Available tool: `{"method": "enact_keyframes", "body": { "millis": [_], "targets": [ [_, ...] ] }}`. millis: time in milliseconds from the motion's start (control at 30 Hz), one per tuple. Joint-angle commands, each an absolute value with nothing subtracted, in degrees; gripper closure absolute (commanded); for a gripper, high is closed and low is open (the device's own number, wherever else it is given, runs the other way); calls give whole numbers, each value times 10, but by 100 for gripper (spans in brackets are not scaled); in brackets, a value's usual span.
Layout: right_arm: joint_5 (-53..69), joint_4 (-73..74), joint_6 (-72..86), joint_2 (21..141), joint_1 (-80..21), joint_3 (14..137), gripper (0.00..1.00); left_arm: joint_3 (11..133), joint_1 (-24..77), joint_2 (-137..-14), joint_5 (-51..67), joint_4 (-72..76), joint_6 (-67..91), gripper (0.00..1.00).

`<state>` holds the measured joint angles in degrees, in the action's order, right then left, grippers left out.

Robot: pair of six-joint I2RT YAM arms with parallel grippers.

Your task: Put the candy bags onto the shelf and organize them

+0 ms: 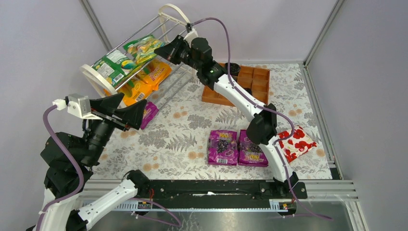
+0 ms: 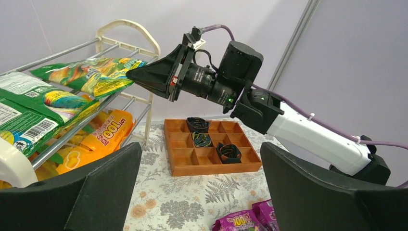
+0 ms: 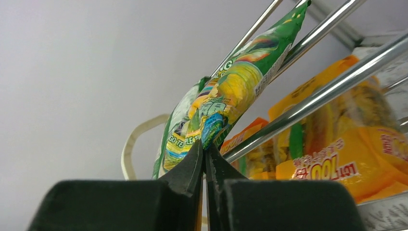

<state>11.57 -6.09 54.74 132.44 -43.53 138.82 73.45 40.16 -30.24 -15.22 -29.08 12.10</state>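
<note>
Right hand (image 3: 206, 153) pinches a corner of the green bag (image 3: 228, 94) just ahead; I judge this squares it on the shelf (image 3: 327, 92). Left hand (image 2: 199, 149) spread.

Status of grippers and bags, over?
Right gripper shut on green bag, shelf top tier. Left gripper open, empty. Two purple bags on table. Nothing blocking.
</note>
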Motion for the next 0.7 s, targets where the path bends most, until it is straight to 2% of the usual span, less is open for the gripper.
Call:
{"method": "enact_keyframes", "body": {
  "millis": [0, 233, 400, 533, 600, 667],
  "targets": [
    [220, -155, 576, 1333, -432, 1391, 100, 729, 403, -311, -151, -284, 127, 1],
    [238, -161, 579, 1357, -418, 1417, 99, 730, 403, -315, -145, -284, 130, 1],
    [215, -143, 573, 1386, -410, 1445, 87, 729, 403, -316, -144, -284, 134, 1],
    [202, -125, 567, 1417, -409, 1497, 84, 727, 403, -319, -143, -283, 136, 1],
    [192, -124, 563, 1413, -409, 1493, 75, 727, 403, -320, -143, -284, 138, 1],
    [185, -117, 554, 1407, -409, 1490, 70, 727, 403, -322, -143, -284, 138, 1]
  ]
}}
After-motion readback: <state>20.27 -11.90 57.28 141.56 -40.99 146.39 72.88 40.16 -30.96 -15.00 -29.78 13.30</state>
